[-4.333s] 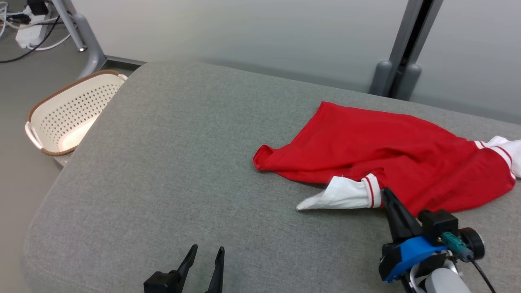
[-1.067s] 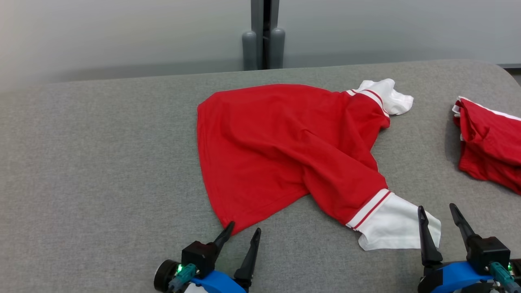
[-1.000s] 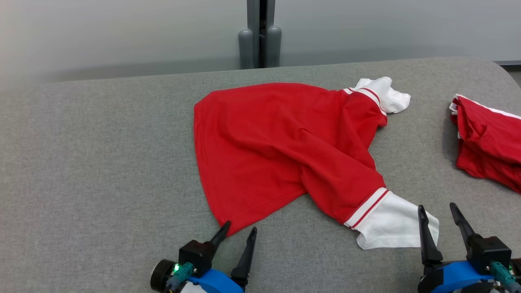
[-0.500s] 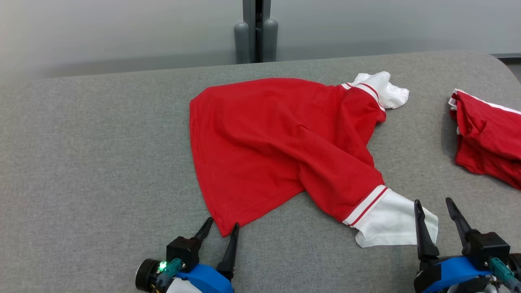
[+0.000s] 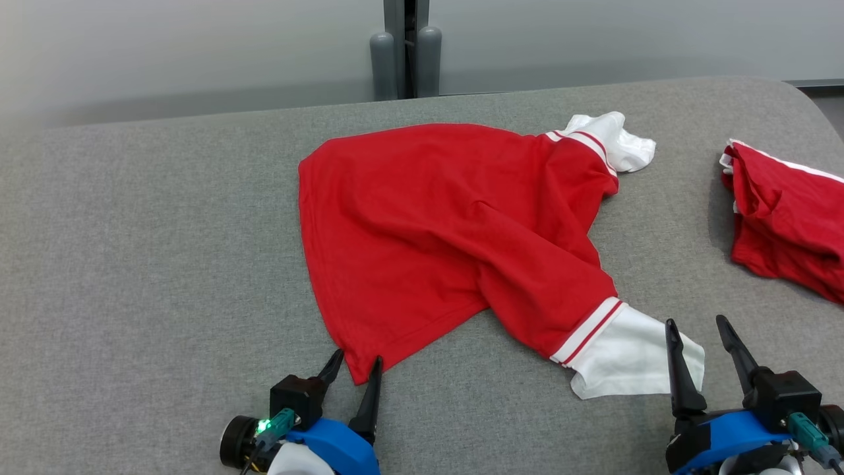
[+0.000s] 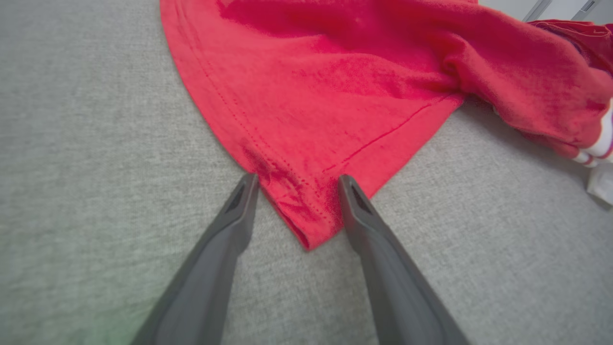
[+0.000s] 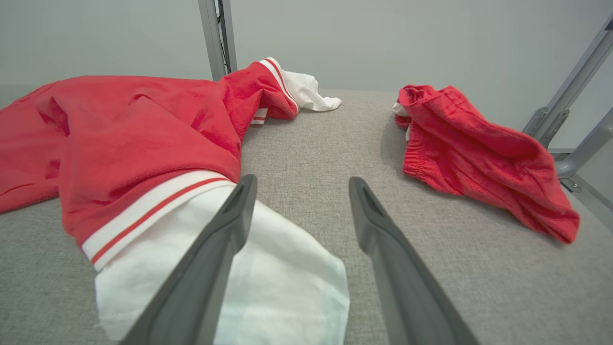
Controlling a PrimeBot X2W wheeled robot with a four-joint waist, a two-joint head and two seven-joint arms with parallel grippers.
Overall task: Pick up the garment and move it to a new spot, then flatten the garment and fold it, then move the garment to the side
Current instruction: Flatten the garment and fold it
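Our left claw (image 5: 359,356) and right claw (image 5: 695,321) both wide open at the near edge of the red shirt (image 5: 435,218).
Left claw straddles the near hem corner, not pinching it; right claw has one finger over the white sleeve (image 5: 633,359). We see the shirt rumpled mid-tabletop (image 5: 165,264), another red garment (image 5: 784,224) far right.

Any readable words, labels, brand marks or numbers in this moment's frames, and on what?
None readable. The red garment is plain apart from striped trim. The second red garment, the grey table, the left gripper and the right gripper carry no legible marking.
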